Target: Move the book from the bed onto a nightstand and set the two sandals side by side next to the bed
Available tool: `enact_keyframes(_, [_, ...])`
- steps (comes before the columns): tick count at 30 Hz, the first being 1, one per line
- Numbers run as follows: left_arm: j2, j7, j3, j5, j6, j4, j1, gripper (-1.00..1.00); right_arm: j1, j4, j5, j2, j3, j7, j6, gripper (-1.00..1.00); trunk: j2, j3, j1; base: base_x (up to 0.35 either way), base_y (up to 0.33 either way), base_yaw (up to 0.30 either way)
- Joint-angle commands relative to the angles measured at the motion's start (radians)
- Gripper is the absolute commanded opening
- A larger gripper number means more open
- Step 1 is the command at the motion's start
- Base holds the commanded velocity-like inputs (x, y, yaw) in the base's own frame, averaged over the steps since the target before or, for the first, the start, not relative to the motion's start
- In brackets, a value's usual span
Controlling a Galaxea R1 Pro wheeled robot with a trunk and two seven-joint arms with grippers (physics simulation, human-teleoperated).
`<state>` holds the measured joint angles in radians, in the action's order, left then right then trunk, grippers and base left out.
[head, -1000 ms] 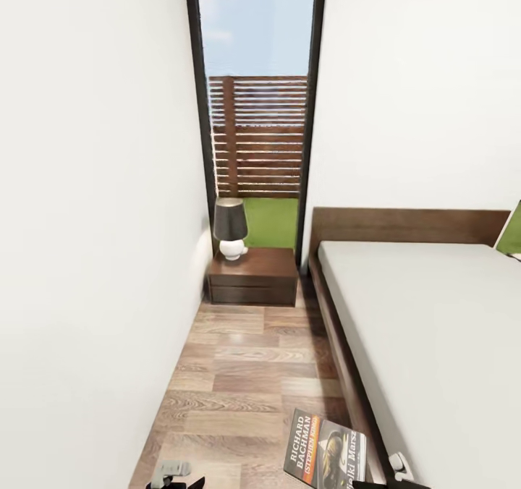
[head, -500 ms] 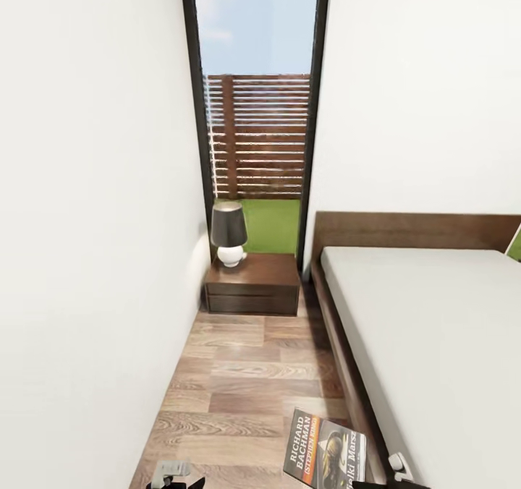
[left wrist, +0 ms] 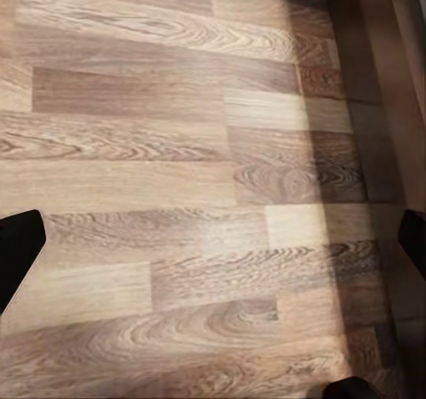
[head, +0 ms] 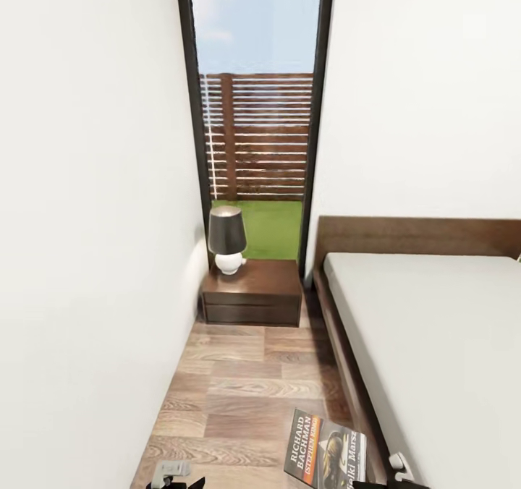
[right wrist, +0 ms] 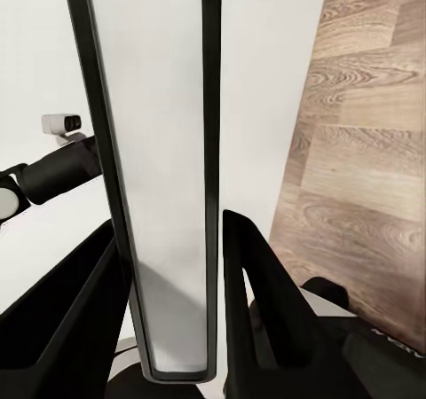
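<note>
Bedroom, aisle between side wall and bed: status and count

- Book (head: pixel 325 449): one. It is off the bed (head: pixel 434 330) and carried over the floor (head: pixel 246 388), near the bed frame's long edge. In the right wrist view it stands edge-on (right wrist: pixel 169 151) between the fingers.
- Right gripper (right wrist: pixel 173 266): one, clamped on the book.
- Left gripper (left wrist: pixel 213 248): one, jaws wide apart, nothing between them, over bare floor planks.
- Nightstand (head: pixel 253 290): one, at the far end of the aisle, just beside the bed's head corner. Its top is free along the front and right edges.
- Lamp (head: pixel 227 239): one, dark shade on a white base, at the back left corner of the nightstand top.
- Window (head: pixel 253 77): one, tall and dark-framed, behind the nightstand.

Progress, as judged: the book is lifted but not yet set down, with the approach and release on the nightstand left to do. The sandals' step appears not yet begun, though this angle gives little to judge it by
</note>
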<state>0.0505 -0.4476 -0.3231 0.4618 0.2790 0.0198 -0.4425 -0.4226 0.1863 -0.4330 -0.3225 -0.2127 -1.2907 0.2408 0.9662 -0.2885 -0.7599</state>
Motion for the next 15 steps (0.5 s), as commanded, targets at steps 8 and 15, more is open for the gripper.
enact_keyframes(8, [0.000, -0.003, -0.009, 0.009, 0.003, -0.001, -0.001, 1.00, -0.001, 0.001, -0.012, 0.000, -0.005, -0.002, 0.012, -1.00, 0.001, -0.001, -0.001, 0.308, 0.000, 0.000])
enact_keyframes(15, [0.001, -0.003, -0.008, 0.009, 0.003, -0.001, -0.001, 1.00, -0.001, 0.001, -0.012, 0.000, -0.005, -0.002, 0.012, -1.00, 0.001, -0.001, -0.001, 0.306, 0.000, 0.000])
